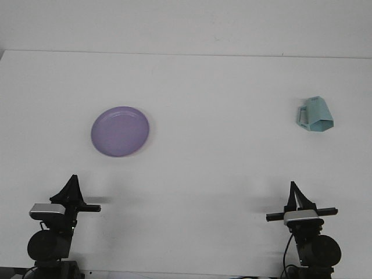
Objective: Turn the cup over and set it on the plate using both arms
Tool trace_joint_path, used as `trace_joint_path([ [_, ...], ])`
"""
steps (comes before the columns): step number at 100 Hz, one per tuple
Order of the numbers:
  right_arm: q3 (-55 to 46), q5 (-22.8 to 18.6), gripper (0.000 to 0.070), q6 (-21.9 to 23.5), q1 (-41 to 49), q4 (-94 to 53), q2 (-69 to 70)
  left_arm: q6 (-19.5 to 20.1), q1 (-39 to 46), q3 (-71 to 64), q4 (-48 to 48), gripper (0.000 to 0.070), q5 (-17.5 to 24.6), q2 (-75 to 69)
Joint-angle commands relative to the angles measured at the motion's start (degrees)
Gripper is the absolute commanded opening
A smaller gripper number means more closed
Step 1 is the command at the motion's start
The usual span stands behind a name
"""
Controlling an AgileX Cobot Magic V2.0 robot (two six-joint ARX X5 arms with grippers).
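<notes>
White table (232,174), broad and bare between its few things, far edge running straight across the top below a pale wall (186,23). Purple plate (120,131) lying flat on the left half, round rim fully visible, nothing on it, well in from the far edge and the left side. Pale blue-green cup (315,114) far across on the right half, apparently tipped on its side or mouth-down, angular facets showing, handle-like part toward the left; exact pose hard to tell at this size. Wide open stretch of table between plate and cup, and another between each of them and the near edge. Left gripper (72,185) low at the near left, pointing away over the table, fingers drawn to a narrow tip, holding nothing, well short of the plate. Right gripper (294,190) low at the near right, fingers likewise drawn together to a point, holding nothing, well short of the cup and a little left of its line. Both arms close to the near edge, soft shadows beside each on the tabletop.
</notes>
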Motion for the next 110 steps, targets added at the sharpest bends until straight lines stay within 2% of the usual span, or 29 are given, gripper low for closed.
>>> trace_joint_path([
  [1,-0.15,0.02,0.0,-0.24,-0.02,0.55,-0.09,-0.31,-0.07,-1.18,0.59,0.0012,0.02,-0.09],
  [77,-0.15,-0.07,0.0,0.11,0.0,1.38,-0.09,-0.37,-0.07,-1.18,0.61,0.0012,0.02,-0.09],
  [103,-0.15,0.0,0.0,8.31,-0.02,3.08,-0.09,-0.35,-0.07,-1.18,0.57,0.0012,0.02,-0.09],
  [110,-0.15,-0.02,0.0,12.74,-0.02,3.1,-0.09,-0.37,-0.07,-1.18,0.55,0.0012,0.02,-0.09],
])
